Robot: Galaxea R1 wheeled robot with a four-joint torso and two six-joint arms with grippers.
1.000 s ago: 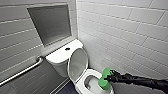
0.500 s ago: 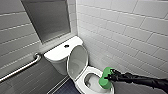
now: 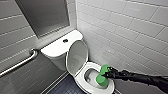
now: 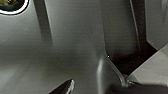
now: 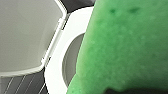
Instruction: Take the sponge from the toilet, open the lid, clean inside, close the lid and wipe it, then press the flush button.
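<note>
Right gripper (image 3: 108, 74) clamped on green sponge (image 3: 102, 78), at toilet bowl (image 3: 80, 78) rim, lid (image 3: 77, 55) up. Risk: scrubbing drag could twist sponge loose into bowl.

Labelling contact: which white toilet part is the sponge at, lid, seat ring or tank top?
The seat ring: the sponge, in the right tool, is over its rim. The lid stands raised behind; the tank top lies farther back.

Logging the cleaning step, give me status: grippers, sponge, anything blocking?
Right gripper shut on sponge, at the toilet rim. Lid up. Nothing between sponge and bowl.
</note>
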